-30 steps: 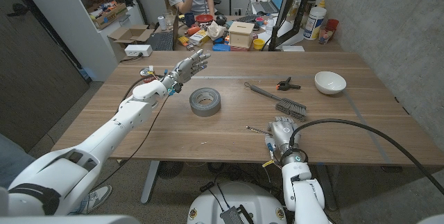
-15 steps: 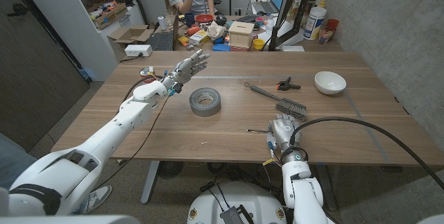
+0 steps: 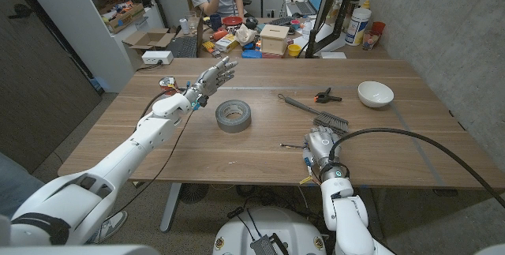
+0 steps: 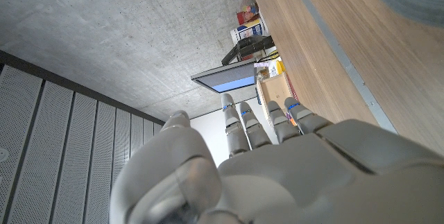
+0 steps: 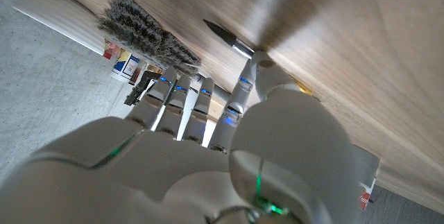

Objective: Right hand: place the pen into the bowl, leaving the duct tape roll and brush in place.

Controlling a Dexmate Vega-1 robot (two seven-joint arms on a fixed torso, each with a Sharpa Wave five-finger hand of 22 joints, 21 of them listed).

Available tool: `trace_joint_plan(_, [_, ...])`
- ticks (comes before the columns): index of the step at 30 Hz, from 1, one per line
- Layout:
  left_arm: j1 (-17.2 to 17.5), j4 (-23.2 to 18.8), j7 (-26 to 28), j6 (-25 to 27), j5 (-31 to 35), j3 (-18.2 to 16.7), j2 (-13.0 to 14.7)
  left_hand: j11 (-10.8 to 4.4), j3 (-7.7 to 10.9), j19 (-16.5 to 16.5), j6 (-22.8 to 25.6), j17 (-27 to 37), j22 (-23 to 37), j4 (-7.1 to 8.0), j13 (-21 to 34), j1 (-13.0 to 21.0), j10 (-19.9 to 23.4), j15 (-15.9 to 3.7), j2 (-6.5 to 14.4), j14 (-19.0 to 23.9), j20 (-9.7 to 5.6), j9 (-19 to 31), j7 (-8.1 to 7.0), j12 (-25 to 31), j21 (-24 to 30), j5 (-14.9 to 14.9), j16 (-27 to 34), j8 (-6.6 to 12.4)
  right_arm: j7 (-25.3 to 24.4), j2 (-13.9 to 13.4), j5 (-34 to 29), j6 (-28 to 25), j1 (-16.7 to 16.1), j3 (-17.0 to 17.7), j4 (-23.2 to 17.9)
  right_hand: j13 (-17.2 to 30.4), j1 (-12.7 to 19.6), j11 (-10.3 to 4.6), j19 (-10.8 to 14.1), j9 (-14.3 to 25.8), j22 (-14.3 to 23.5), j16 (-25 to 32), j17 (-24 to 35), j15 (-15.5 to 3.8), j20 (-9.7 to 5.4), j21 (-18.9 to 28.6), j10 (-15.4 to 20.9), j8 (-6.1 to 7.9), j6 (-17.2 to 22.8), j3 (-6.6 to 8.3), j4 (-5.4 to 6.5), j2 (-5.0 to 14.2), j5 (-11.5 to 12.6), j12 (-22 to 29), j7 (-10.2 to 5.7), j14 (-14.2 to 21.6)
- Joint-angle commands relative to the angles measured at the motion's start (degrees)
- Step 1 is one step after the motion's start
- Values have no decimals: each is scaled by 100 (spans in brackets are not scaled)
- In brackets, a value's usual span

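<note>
Left hand [image 3: 215,76] raised over the far-left part of the wooden bench [image 3: 410,140], fingers straight and apart, holding nothing; in the left wrist view the same hand [image 4: 277,161] shows its palm side with the fingers extended side by side.

Duct tape roll [image 3: 233,115], grey, lying flat on the bench just right of and nearer than the left hand, not touched by it.

Pen [image 3: 290,146], thin and dark, lying on the bench near the front edge, right of the duct tape roll and well apart from it. Its left end is free; its right end runs to the right hand. In the right wrist view the pen's dark tip [image 5: 223,34] projects from beside the thumb.

Brush [image 3: 317,114], with a thin handle running far-left and a dark bristle head at its near-right end, lying just beyond the right hand; its bristles [image 5: 142,26] lie just past the fingertips in the right wrist view.

Right hand [image 3: 319,148] low at the near edge of the bench, at the pen's right end, thumb beside the pen; it grips the pen.

Black clamp [image 3: 323,95], beyond the brush.

Bowl [image 3: 375,93], white, upright at the far right of the bench, well apart from the pen and the right hand.
</note>
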Motion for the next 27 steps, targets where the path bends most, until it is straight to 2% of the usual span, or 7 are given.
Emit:
trace_joint_plan(1, [98,-140,177,38,-27,-37,26,1,30,63,54,14,21,-3,19,49,49,-698,11,62,-259,28,4,36,33,17,23,26,-29,-228,140,-9,153,-37,-107,30,73,10,37,140,28,26,21,-21,-12,13,74,359,630,48,12,0,18,48,145,43])
trace_joint_plan(17, [88,-142,125,-29,-23,-4,-16,1,30,63,54,14,21,-3,19,49,49,-698,11,62,-259,28,4,36,33,17,23,26,182,-436,-278,-167,-75,101,-530,44,99,4,48,125,32,14,29,-44,-51,12,83,371,634,65,20,-5,8,53,130,37])
trace_joint_plan(27, [111,-157,138,-92,-31,-15,-41,1,30,63,54,14,21,-3,19,49,49,-698,11,62,-259,28,4,36,33,17,23,26,311,-530,-425,26,-193,312,-717,56,98,-8,57,140,33,11,35,-76,-68,12,87,385,616,68,31,-12,1,57,104,40])
